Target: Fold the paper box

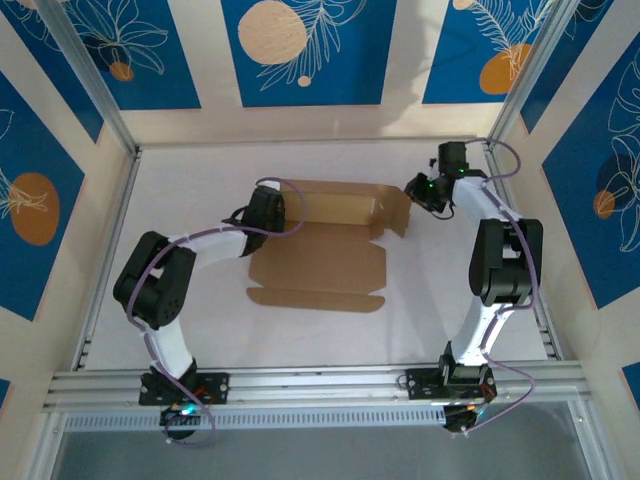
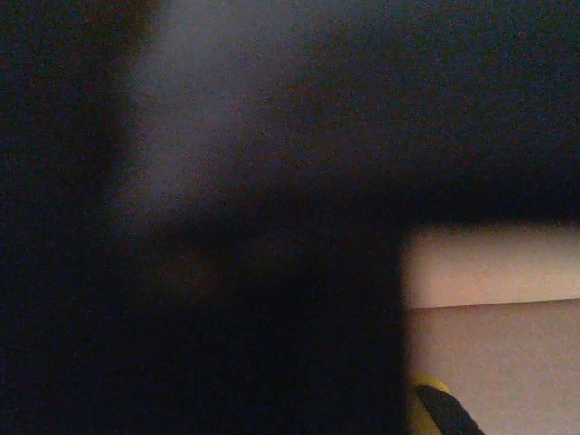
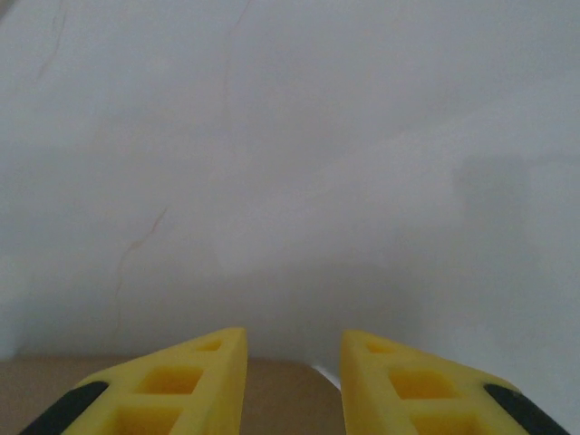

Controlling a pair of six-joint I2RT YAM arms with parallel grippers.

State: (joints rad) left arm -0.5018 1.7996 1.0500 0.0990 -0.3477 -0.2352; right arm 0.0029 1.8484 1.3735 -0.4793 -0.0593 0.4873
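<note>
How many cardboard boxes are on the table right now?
1. The paper box lies mostly flat on the table, between the left arm and right arm, its far panel raised. The arms might hide a small scrap.

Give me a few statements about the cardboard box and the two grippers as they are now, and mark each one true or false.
1. The paper box lies on the table between the two arms. True.
2. The paper box is folded fully shut. False: it lies open, with its panels and flaps spread out.
3. The right gripper has yellow fingers with a gap between them. True.
4. The left gripper is at the box's near edge. False: it is at the box's far left corner.
</note>
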